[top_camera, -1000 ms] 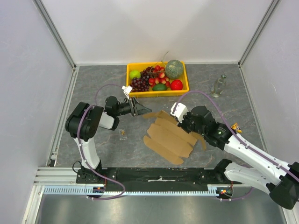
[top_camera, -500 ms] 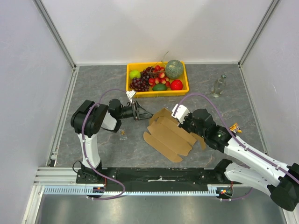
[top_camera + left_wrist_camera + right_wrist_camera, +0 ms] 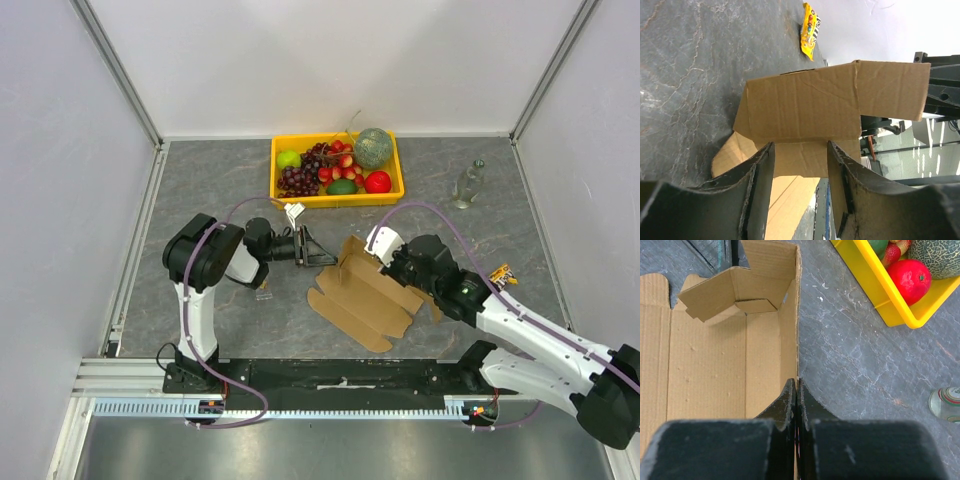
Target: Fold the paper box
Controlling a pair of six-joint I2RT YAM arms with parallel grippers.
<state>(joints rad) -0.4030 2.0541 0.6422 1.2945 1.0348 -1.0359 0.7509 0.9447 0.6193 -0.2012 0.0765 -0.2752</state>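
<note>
**Light cardboard, 1 wall pinched, 1 gripper waiting open**

The plain brown corrugated paper box [image 3: 365, 293] lies mostly flat on the grey stone-patterned surface [image 3: 220, 180], in the middle between my 2 arms and near the front of the yellow plastic fruit crate [image 3: 400, 165], not touching it. 1 long side wall and the end panel nearest the left arm stand up; the remaining flaps are spread out flat.

I judge it very light and stiff across each panel, but willing to hinge only along its scored creases. It will likely slide on the surface if I push it without an anchor, and a hard squeeze could crush the fluting. The best places to hold are the free edges of walls and flaps, close to a crease, so the panel turns without buckling.

The right gripper [image 3: 796, 385] has its fingers pressed together on the top edge of the upright side wall, clamping that thin board between them and pinning the box.

The left gripper [image 3: 800, 144] is partly open and holds nothing. Its fingertips sit near the raised end panel, which stands square in front of them. From the wrist view I cannot tell whether they touch the cardboard.
</note>
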